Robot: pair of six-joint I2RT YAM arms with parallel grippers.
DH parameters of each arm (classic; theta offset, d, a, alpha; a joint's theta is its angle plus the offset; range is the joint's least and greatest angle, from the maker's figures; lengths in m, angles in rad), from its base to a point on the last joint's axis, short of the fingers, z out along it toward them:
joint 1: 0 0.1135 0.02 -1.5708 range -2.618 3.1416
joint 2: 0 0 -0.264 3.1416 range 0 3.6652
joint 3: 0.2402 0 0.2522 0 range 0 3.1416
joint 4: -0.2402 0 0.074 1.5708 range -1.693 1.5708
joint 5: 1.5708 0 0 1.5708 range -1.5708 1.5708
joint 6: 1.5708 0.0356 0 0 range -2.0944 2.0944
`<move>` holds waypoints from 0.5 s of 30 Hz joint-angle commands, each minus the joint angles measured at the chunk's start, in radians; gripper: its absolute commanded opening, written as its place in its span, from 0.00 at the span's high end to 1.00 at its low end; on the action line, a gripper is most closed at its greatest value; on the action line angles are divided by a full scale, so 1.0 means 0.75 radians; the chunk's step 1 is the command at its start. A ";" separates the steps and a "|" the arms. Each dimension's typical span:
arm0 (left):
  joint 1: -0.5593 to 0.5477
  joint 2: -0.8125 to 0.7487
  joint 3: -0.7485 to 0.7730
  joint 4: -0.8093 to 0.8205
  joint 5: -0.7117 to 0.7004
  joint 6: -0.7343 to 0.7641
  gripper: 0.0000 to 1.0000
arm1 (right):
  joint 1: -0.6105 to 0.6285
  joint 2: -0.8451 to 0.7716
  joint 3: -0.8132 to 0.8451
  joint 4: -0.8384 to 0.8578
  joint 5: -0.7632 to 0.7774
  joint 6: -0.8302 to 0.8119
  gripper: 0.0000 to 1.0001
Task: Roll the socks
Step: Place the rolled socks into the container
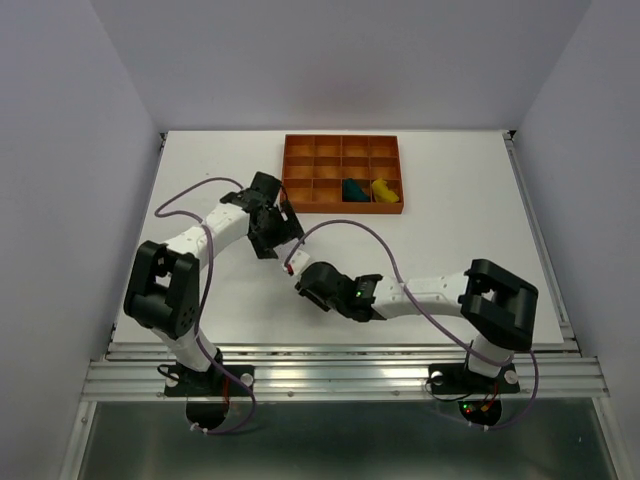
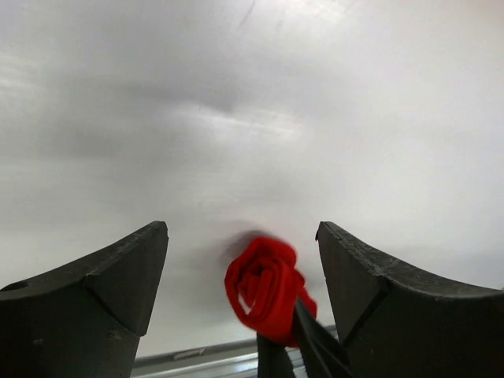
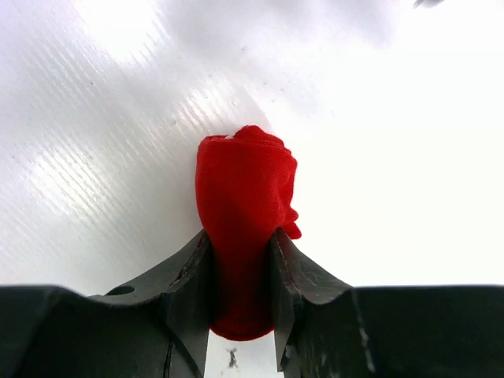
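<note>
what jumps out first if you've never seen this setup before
The bright red sock, rolled into a tight bundle, is pinched in the right gripper over the middle of the white table. The left gripper faces it, wide open and touching nothing. On the far side, an orange gridded tray holds a teal sock and a yellow sock in neighbouring compartments.

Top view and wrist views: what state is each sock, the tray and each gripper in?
red sock: rolled up, pinched by the right gripper
teal sock: bundled, in a near-row compartment of the tray
yellow sock: bundled, in the compartment beside the teal one
tray: two compartments filled, the rest look empty
left gripper: open, jaws either side of the red sock, not touching
right gripper: shut on the red sock
</note>
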 commanded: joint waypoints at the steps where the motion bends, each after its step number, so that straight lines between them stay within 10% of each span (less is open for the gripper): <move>1: 0.029 -0.001 0.210 0.013 -0.038 0.040 0.12 | -0.048 -0.176 -0.046 0.062 0.002 0.077 0.99; 15: 0.101 -0.180 0.139 0.019 -0.236 0.057 0.05 | -0.554 -0.408 0.025 0.070 -0.072 -0.095 0.99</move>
